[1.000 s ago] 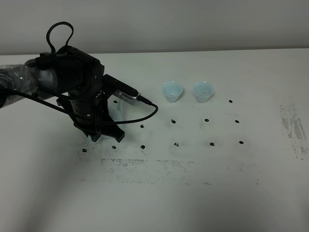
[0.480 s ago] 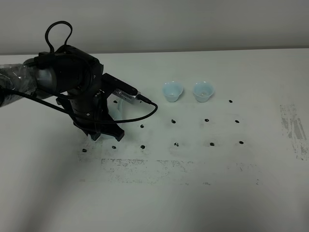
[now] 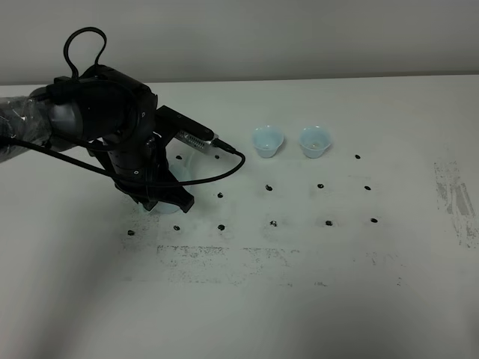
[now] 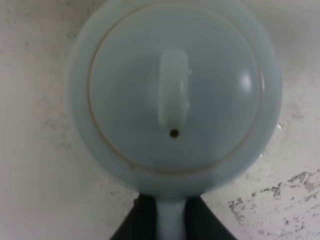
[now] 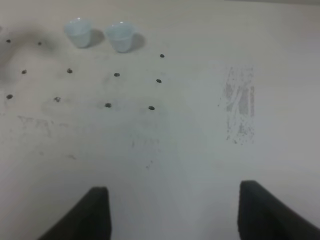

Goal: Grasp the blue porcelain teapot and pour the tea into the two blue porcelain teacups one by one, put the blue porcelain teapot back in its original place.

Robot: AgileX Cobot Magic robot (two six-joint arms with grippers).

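White, scuffed worktop (image 3: 299,299) w/ a grid of small dark dots. Black left arm (image 3: 97,123) reaches over its left part, hiding most of the blue porcelain teapot (image 4: 175,95) beneath it. Left tool (image 4: 171,222) is clamped on the pot's handle; lid on. Right tool (image 5: 177,215) hangs w/ jaws wide apart, holding nothing. Two blue porcelain teacups (image 3: 267,140) (image 3: 314,140) stand upright side by side, well apart to the pot's right
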